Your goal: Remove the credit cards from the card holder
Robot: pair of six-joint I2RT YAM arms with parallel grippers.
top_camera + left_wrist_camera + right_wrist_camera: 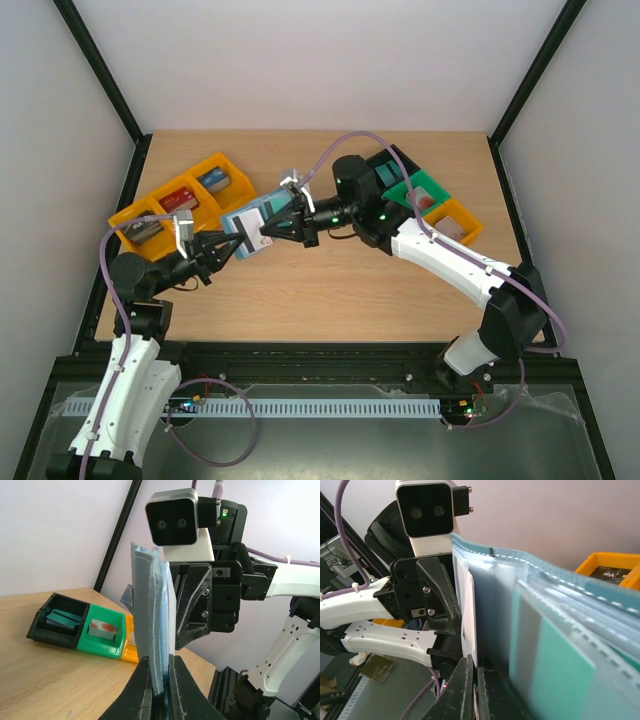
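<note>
The blue-teal card holder (248,222) is held off the table between the two grippers, standing on edge. My left gripper (232,247) is shut on its lower edge, which shows in the left wrist view (161,685), with the holder (149,605) rising straight up from the fingers. My right gripper (268,230) faces it from the other side. In the right wrist view it (476,680) is shut on the thin edge of a credit card (469,615) at the holder's side. Another teal card (555,680) sits in the holder's (535,575) clear pockets.
Orange trays (180,200) with red, blue and grey cards stand at the back left. A black tray (385,170), a green tray (420,192) and an orange tray (455,222) stand at the back right, under the right arm. Black frame posts run along both table sides.
</note>
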